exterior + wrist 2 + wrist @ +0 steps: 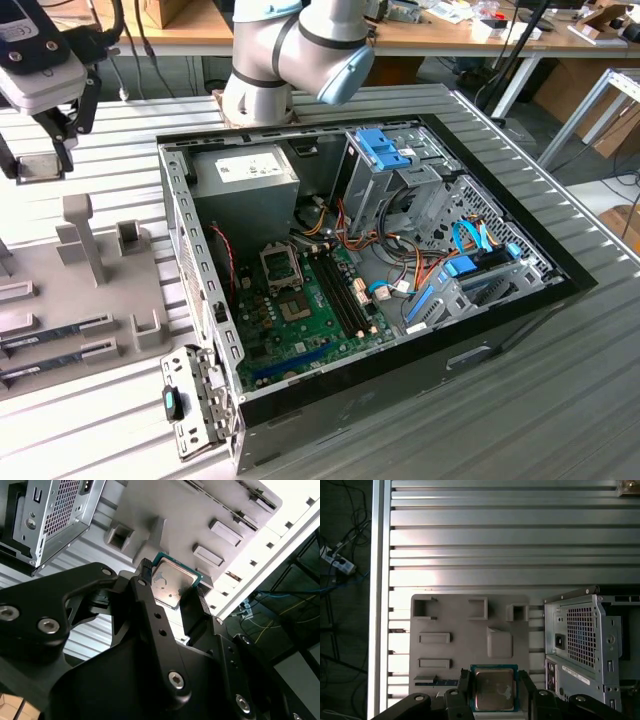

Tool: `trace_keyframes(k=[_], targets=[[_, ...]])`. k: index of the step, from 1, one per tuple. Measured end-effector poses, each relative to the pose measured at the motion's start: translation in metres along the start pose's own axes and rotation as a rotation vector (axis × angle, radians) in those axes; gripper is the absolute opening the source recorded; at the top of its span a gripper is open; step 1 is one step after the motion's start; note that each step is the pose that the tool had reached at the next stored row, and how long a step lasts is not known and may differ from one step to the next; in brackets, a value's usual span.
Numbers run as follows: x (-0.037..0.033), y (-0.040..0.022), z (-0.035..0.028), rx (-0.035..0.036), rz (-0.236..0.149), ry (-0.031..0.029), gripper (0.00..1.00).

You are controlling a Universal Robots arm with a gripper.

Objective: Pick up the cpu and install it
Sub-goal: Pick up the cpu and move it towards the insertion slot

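The cpu (494, 690) is a thin square chip with a silver top and green rim, held by its edges between the black fingers (465, 692) of my gripper (495, 694), which is shut on it. The second wrist view shows the cpu (172, 582) in the gripper (171, 587) above the grey parts tray (200, 510). In the exterior view the gripper (38, 150) hangs with the cpu (38, 166) over the tray (60, 300), at the exterior view's left of the open computer case (520, 300). The empty metal-framed socket (278, 265) sits on the green motherboard (310, 340) inside the case.
The tray carries upright grey holders (85, 240) and long memory sticks (55, 335). Inside the case are a power supply (245, 175), blue-tabbed drive cages (385, 150) and bundles of cables (380, 250). The ribbed metal table (560, 400) surrounds the case. The arm's base (290, 60) stands behind.
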State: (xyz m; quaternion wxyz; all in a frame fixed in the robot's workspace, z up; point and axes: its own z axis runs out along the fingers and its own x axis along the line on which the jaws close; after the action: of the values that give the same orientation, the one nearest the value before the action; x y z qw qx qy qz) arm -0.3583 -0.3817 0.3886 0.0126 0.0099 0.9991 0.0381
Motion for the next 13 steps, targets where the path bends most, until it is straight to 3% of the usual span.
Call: trace_keyframes(k=[13], targets=[[-0.0119, 0.0002, 0.0003, 0.0, 0.0, 0.0, 0.47]])
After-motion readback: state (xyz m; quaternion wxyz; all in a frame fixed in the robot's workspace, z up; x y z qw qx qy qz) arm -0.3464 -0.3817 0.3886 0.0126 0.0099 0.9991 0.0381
